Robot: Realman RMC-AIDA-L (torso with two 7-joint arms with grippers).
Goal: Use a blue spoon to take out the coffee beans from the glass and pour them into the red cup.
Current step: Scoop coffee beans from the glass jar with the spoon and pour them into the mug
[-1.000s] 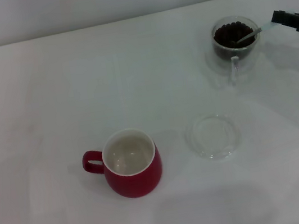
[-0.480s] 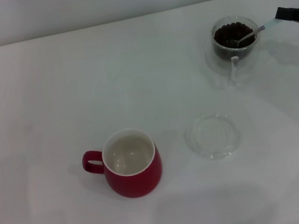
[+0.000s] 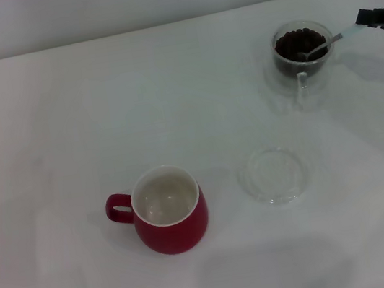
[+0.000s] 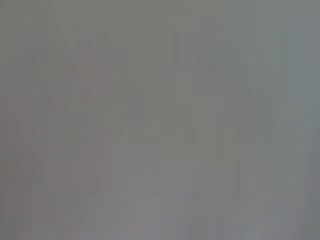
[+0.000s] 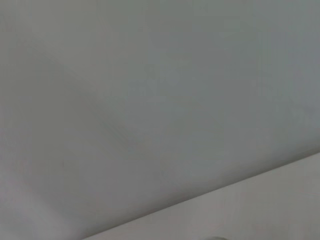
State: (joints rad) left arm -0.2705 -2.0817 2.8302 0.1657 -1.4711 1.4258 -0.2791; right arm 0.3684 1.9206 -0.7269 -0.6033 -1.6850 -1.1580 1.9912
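The glass stands at the far right of the desk, filled nearly to its rim with coffee beans, and everything else is placed from it. The blue spoon has its metal bowl resting among the beans, its neck crossing the rim on the right side and its pale handle running out to the right pincer, which is clenched on the handle's end just right of the glass. The red cup sits well apart from the glass, nearer the robot and to the left, with nothing visible inside, so no beans have been moved yet by my reading. A flat clear dish lies between the 2 vessels, nearer the robot than the glass. The left pincer appears in no view. The spoon is light, stiff and smooth, so a firm hold far up the handle suits it. The beans are loose and will likely roll off a tilted bowl, while the glass looks light enough to slide if levered.
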